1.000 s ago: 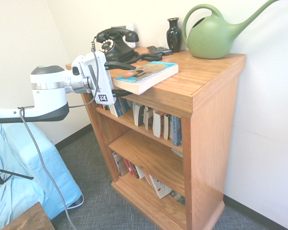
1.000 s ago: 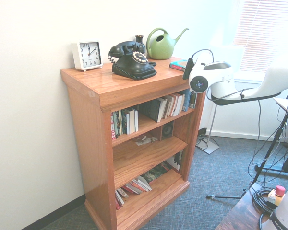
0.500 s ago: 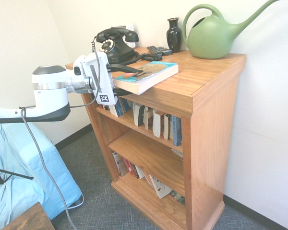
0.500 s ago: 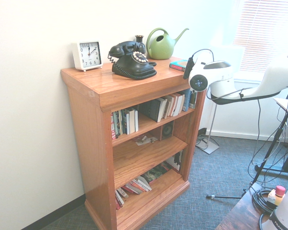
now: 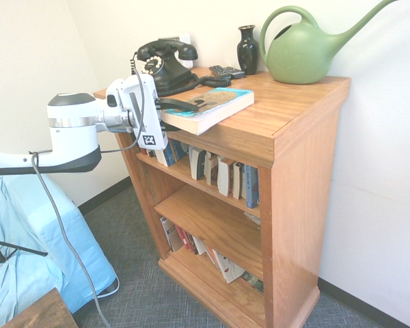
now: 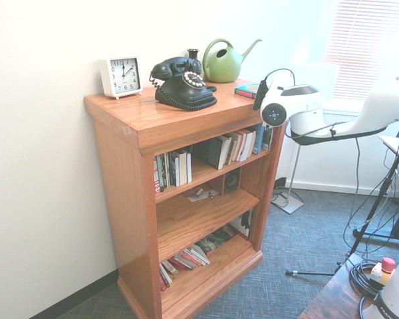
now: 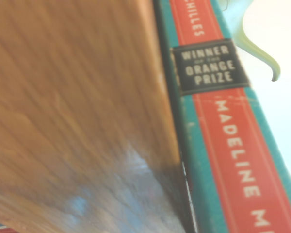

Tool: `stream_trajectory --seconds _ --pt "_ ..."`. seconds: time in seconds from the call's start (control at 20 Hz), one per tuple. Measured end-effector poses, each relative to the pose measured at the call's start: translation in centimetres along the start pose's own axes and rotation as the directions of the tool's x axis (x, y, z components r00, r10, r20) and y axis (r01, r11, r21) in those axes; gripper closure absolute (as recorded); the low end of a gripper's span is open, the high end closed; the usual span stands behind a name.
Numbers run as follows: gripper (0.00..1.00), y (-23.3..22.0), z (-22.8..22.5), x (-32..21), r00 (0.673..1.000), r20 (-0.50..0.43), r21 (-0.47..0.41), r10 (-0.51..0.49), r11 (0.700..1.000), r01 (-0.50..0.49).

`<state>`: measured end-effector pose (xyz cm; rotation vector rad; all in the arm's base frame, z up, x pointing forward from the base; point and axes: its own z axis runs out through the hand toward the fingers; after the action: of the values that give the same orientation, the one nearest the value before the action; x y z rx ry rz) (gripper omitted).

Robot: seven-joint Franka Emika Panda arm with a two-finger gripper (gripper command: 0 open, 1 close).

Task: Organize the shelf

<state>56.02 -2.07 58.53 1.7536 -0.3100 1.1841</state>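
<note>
- The gripper (image 5: 188, 118) has narrowed over the last second, its upper finger (image 5: 176, 104) dropping from clear above the thick paperback (image 5: 222, 100) to its cover, or very near it
- It now stands part-way open around the book's near end, one finger over the cover and the other low by the underside; whether it has a firm hold cannot be told
- The paperback has not visibly moved: it lies flat on the top of the bookcase (image 5: 297, 171), its end at the front edge, and the wrist view shows its red and teal spine (image 7: 225, 126) close up
- For the task, this looks like the change from reaching to grasping; the tidying itself seems barely begun, with this book out of its row
- The telephone (image 5: 165, 67), vase (image 5: 247, 52), watering can (image 5: 301, 56) and clock (image 6: 123, 76) are unchanged on the top
- Below, the upper row of books (image 6: 236, 146) stands mostly upright, while the bottom books (image 6: 185, 258) lean and slump
- Next it would probably need to finish closing, then lift clear of the edge before turning toward a tier; a shallow bite could let the heavy book tilt or slip
</note>
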Motion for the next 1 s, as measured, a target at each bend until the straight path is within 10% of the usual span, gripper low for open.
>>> stream_trajectory --seconds 0.65,1.0 --pt "1.0 2.5 -0.9 1.2 0.981 0.082 0.025 0.177 0.983 -0.179" --pt "1.0 11.3 -5.7 3.2 0.864 0.264 0.163 0.429 0.863 -0.478"
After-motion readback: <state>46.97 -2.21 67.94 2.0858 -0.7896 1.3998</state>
